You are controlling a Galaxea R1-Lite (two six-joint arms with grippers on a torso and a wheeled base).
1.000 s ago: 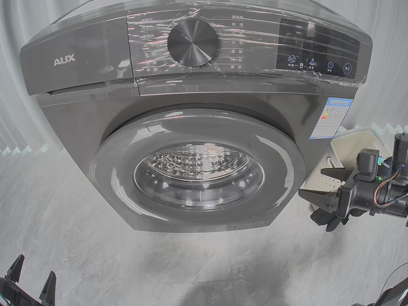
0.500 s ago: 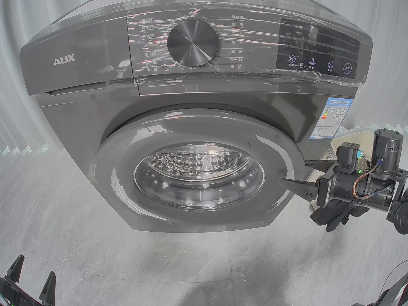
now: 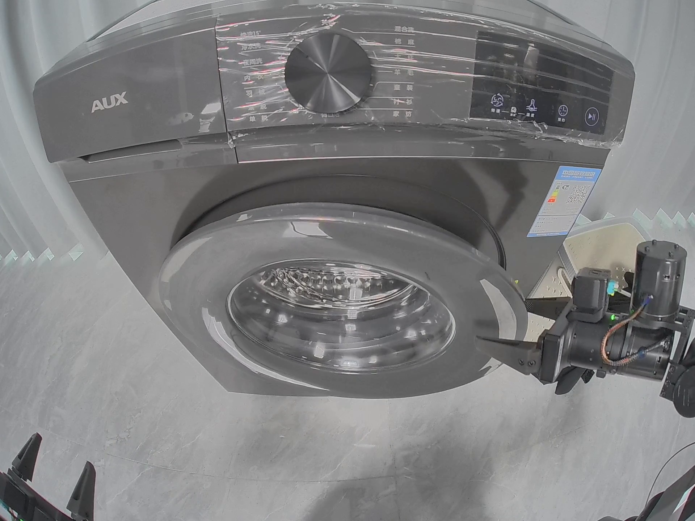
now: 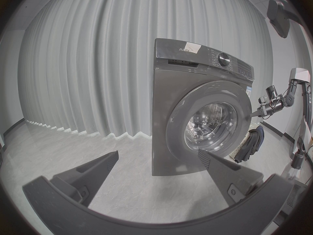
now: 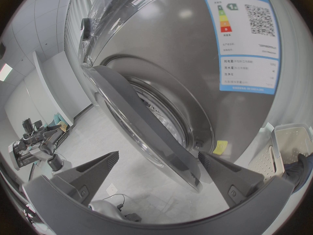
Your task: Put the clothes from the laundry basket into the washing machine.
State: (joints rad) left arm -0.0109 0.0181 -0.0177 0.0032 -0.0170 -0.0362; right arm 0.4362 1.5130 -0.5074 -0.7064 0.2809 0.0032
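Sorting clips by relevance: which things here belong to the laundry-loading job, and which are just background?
Job in hand:
washing machine, its door ajar
right gripper, open astride the door's edge
laundry basket beside the machine
dark clothes draped over the basket's side

Just there:
left gripper, open, low down
curtain
energy label

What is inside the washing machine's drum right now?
Through the glass of the door, the drum shows only bare metal, with nothing lying in it. The door's grey rim covers the drum's bottom and sides, so those parts cannot be checked.
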